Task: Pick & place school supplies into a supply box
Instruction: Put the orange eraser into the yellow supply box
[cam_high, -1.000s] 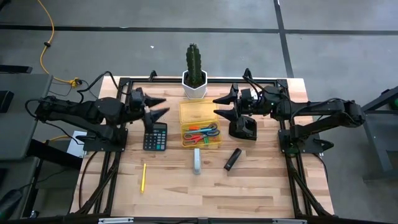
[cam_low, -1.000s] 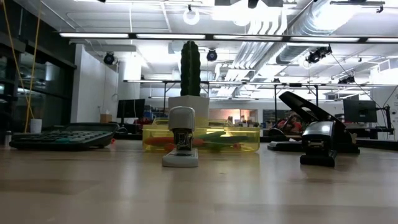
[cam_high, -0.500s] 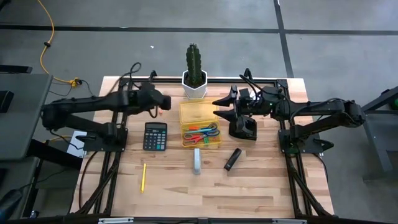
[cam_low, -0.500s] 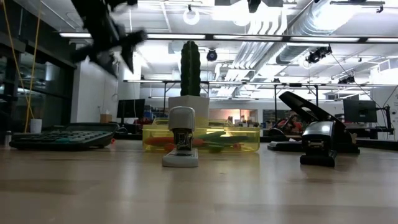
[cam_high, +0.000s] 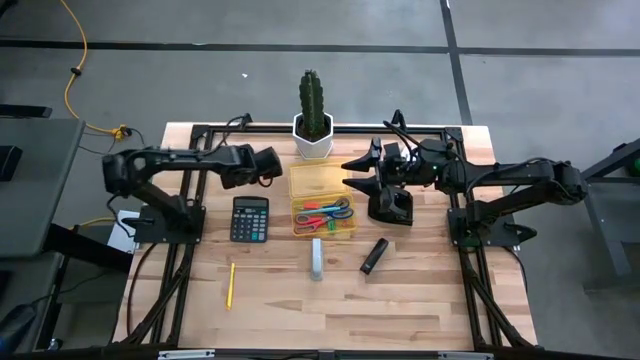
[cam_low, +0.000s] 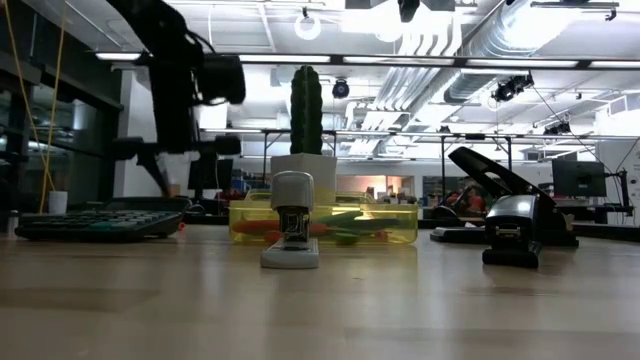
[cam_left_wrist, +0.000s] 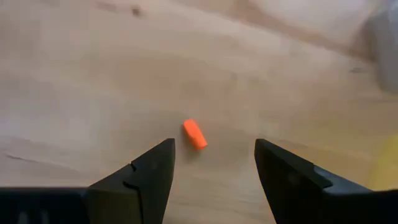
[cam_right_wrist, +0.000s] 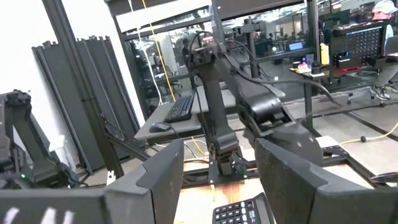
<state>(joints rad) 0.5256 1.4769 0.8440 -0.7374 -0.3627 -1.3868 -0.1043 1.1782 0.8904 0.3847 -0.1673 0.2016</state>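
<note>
While the right claw (cam_high: 362, 172) is waiting open beside the yellow supply box (cam_high: 322, 198), the left claw (cam_left_wrist: 214, 163) is hanging open right over a little orange piece (cam_left_wrist: 194, 134) on the bench (cam_left_wrist: 74, 93), probably needing to drop and pinch it next.

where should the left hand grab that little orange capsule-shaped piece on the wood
Across its middle, from straight above. The small orange capsule-shaped piece lies flat on the wooden table, too low to reach from the side. It sits slanted between the open fingers of the left hand, so turning the wrist to close on its long sides seems best.
</note>
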